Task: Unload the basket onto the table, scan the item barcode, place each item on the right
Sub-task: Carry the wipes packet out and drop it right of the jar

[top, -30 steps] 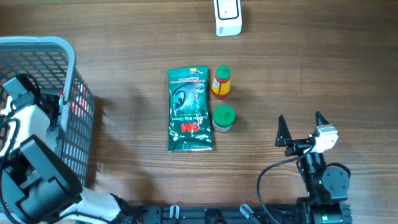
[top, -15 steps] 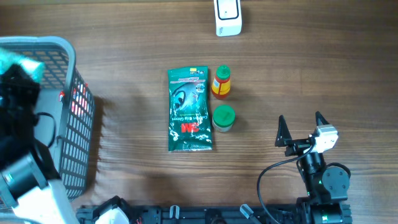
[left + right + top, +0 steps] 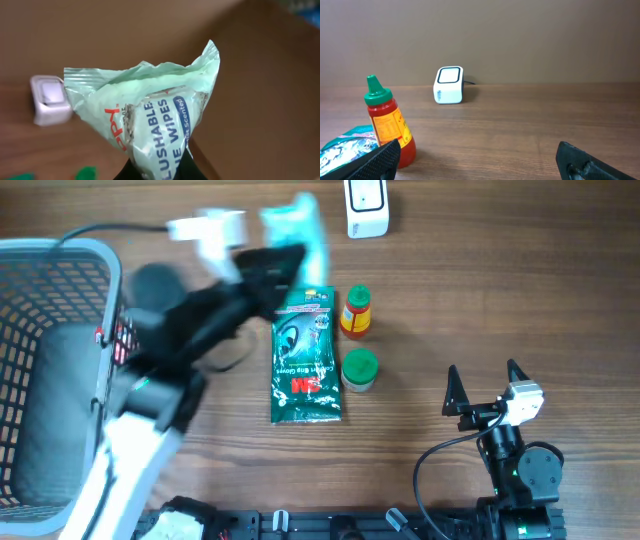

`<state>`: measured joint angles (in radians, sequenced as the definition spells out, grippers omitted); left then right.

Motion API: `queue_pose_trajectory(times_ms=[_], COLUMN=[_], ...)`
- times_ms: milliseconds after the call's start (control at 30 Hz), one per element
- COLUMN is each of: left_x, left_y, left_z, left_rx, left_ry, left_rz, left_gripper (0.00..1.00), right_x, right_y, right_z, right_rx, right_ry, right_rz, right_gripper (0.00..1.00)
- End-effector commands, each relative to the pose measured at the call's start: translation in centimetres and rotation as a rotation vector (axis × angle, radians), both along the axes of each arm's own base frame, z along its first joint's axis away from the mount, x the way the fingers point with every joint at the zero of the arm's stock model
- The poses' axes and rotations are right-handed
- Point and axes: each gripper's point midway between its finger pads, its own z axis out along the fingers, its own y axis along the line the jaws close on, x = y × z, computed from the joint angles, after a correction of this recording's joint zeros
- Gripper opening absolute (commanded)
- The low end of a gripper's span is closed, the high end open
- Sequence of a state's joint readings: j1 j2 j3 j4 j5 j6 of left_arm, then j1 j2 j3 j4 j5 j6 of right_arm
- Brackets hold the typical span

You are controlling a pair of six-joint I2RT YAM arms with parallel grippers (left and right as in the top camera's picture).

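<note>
A pale green pack of flushable wipes (image 3: 299,227) hangs in the air, motion-blurred, left of the white barcode scanner (image 3: 367,208). My left gripper (image 3: 283,258) is shut on its lower end. In the left wrist view the pack (image 3: 150,125) fills the middle, the dark jaws pinch it at my left gripper (image 3: 160,171), and the scanner (image 3: 49,99) lies behind at the left. No barcode shows on the pack's visible face. My right gripper (image 3: 486,383) rests open at the lower right, holding nothing; its view shows the scanner (image 3: 449,85) far ahead.
A grey wire basket (image 3: 50,248) stands at the left edge. On the table's middle lie a green 3M glove pack (image 3: 305,355), a red sauce bottle (image 3: 356,311) and a green-lidded jar (image 3: 359,369). The sauce bottle (image 3: 386,120) is well ahead and to the left of my right gripper.
My left arm has risen out of the basket and swung right across the table, carrying the wipes pack toward the scanner. The right arm has not moved.
</note>
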<state>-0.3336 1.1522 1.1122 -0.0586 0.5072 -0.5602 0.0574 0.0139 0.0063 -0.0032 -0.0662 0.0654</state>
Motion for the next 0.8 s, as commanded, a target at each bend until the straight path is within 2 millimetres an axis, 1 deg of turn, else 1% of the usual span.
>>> queue_pose_trajectory(times_ms=[0, 67, 100, 167, 233, 300, 333, 433, 533, 567, 600, 633, 667, 700, 767], left_x=[0.9, 0.3, 0.0, -0.6, -1.6, -2.8, -3.2, -2.8, -3.6, -3.8, -3.7, -3.5, -3.5, -3.6, -3.6], left_y=[-7.3, -12.0, -13.5, -15.6, -17.5, -18.9, -19.4, -19.7, -20.6, -20.8, -20.6, -20.4, -20.3, -20.2, -20.2], left_z=[-5.2, -9.3, -10.8, -13.1, -14.9, -16.4, -17.8, -21.8, -25.2, -27.0, -28.7, -29.5, -30.1, -30.3, -30.1], left_rx=[0.064, 0.102, 0.116, 0.134, 0.152, 0.178, 0.215, 0.326, 0.381, 0.408, 0.434, 0.451, 0.462, 0.465, 0.462], left_ry=[0.061, 0.118, 0.138, 0.165, 0.192, 0.216, 0.239, 0.281, 0.325, 0.353, 0.378, 0.389, 0.399, 0.404, 0.403], left_rz=[-0.138, -0.235, -0.266, -0.309, -0.351, -0.379, -0.359, -0.244, -0.258, -0.263, -0.247, -0.234, -0.231, -0.229, -0.230], left_gripper=[0.04, 0.04, 0.04, 0.04, 0.04, 0.04, 0.04, 0.04, 0.04, 0.04, 0.04, 0.06, 0.10, 0.19, 0.31], right_x=[0.0, 0.0, 0.0, 0.0, 0.0, 0.0, 0.0, 0.0, 0.0, 0.0, 0.0, 0.0, 0.0, 0.0, 0.0], right_y=[-0.1, -0.1, -0.1, -0.1, -0.1, -0.1, -0.1, -0.1, -0.1, -0.1, -0.1, -0.1, -0.1, -0.1, -0.1], right_z=[0.0, 0.0, 0.0, 0.0, 0.0, 0.0, 0.0, 0.0, 0.0, 0.0, 0.0, 0.0, 0.0, 0.0, 0.0], right_rx=[-0.011, -0.011, -0.011, -0.011, -0.011, -0.011, -0.011, -0.011, -0.011, -0.011, -0.011, -0.011, -0.011, -0.011, -0.011], right_ry=[-0.003, -0.003, -0.003, -0.003, -0.003, -0.003, -0.003, -0.003, -0.003, -0.003, -0.003, -0.003, -0.003, -0.003, -0.003], right_rz=[-0.006, -0.006, -0.006, -0.006, -0.006, -0.006, -0.006, -0.006, -0.006, -0.006, -0.006, -0.006, -0.006, -0.006, -0.006], right_gripper=[1.00, 1.00, 1.00, 1.00, 1.00, 1.00, 1.00, 1.00, 1.00, 1.00, 1.00, 1.00, 1.00, 1.00, 1.00])
